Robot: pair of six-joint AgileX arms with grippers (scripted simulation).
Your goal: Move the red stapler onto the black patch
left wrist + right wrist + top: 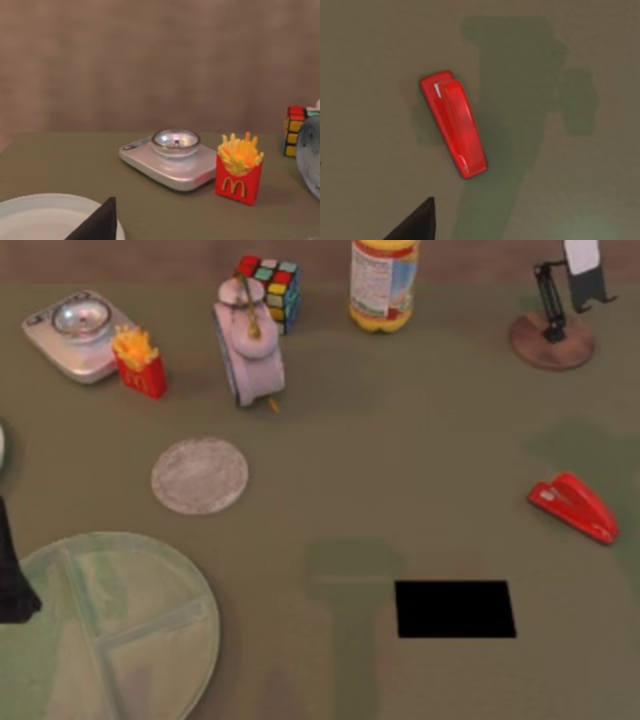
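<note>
- The stapler (574, 507) lies flat near the table's right edge, about halfway down it, slanted, apart from everything else.
- The patch (455, 609) lies flat near the front edge, right of centre, well apart from the stapler; bare table (420, 470) lies between them and all round both.
- In the right wrist view the stapler (453, 123) lies directly below the camera on bare surface, with the arm's shadow beside it; only a dark fingertip (417, 222) shows, so I cannot tell how the right jaws stand.
- The left arm (12, 575) sits at the left edge beside the divided plate (150, 640) in the front-left corner; whether its jaws are apart or together I cannot tell.
- Along the back edge stand a scale (78, 333), fries box (139, 361), clock (250, 350), cube (270, 287), bottle (384, 282) and, in the back-right corner, a phone stand (556, 325).
- A grey disc (200, 475) lies left of centre.
- The surface is dull olive green; a brownish wall rises behind the back edge.
</note>
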